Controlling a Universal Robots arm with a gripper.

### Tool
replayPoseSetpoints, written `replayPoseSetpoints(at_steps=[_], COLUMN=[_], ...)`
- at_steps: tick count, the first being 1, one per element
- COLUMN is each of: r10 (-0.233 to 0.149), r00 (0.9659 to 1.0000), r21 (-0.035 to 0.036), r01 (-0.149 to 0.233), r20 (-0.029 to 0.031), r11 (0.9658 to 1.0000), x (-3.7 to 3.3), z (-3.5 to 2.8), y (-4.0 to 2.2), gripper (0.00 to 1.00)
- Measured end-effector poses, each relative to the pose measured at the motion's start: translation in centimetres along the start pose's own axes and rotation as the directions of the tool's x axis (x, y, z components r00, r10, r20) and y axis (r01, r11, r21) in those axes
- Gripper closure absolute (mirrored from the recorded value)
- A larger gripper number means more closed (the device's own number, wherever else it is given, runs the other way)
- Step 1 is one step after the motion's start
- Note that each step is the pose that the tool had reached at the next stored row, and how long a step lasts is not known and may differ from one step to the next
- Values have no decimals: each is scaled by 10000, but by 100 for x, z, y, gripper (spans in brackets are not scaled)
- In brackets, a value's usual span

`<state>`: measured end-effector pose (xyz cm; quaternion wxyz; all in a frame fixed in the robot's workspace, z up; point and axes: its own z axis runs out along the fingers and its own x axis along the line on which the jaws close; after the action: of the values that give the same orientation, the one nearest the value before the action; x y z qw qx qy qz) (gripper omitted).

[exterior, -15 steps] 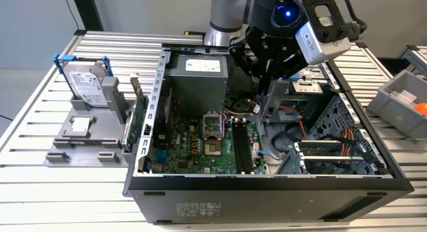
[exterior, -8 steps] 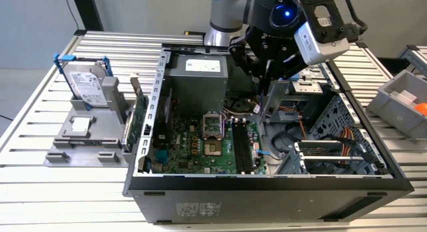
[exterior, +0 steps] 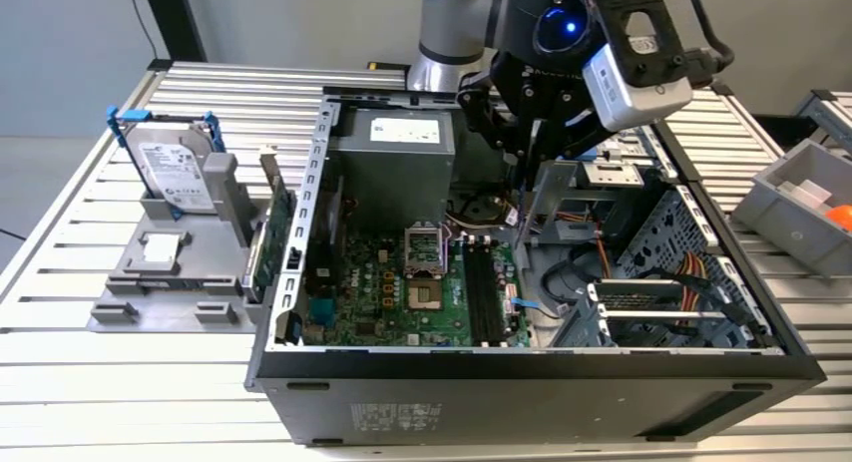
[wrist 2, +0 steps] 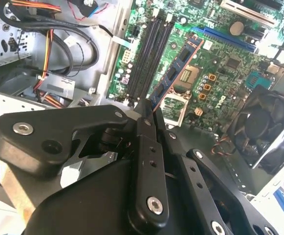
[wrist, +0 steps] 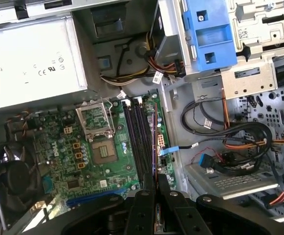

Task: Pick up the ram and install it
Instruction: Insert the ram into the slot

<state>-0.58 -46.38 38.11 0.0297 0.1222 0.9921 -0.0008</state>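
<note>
DESK: Black gripper (wrist 2: 149, 105) links are looming nearest the lens in both wrist views. What is the claw doing?

PHOTOGRAPHER: Its fingers are clamping together on one end of the ram (wrist 2: 177, 66). The slim stick is jutting out beyond the tips, showing its chips in the second wrist view and turning edge-on in the first wrist view.

DESK: Where is the stick hanging?

PHOTOGRAPHER: It is pointing down into the open computer case (exterior: 533, 387), above the row of black memory slots (wrist: 138, 139) on the green motherboard (wrist: 78, 164). Seen from the first wrist view, it is lining up with the slots, roughly over the one farthest from the processor socket (wrist: 101, 147). Whether its far end is touching anything I cannot quite say; it seems to be hanging apart.

DESK: What is the step asking for?

PHOTOGRAPHER: By my reading, the arm is lining up for seating. Good work here is depending on:
- bringing the long edge level with one slot,
- setting the notch over the slot's key,
- spreading pressure evenly rather than loading the gripped end.

Bundled cables (wrist: 229, 142) are lying just beside the board, so the fingers are working with little room on that side.

DESK: Farther off?

PHOTOGRAPHER: A cooling fan (wrist 2: 261, 125) and a grey power supply (wrist: 29, 54) are sitting beyond the board. Outside the case, at the exterior view's left, a hard drive in a blue frame (exterior: 174, 168) and a green card (exterior: 273, 237) are standing in a grey holder (exterior: 134, 282).
</note>
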Motion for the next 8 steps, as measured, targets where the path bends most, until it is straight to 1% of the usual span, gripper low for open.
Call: replayPoseSetpoints(at_steps=[3,5,8], r10=[6,-63,-477], r00=[10000,10000,9989], r21=[0,-2,-27], r01=[-6,63,477], r20=[0,0,-1], r11=[10000,10000,9989], x=[-2,-8,-14], z=[3,7,25], y=[2,3,4], gripper=[100,100,100])
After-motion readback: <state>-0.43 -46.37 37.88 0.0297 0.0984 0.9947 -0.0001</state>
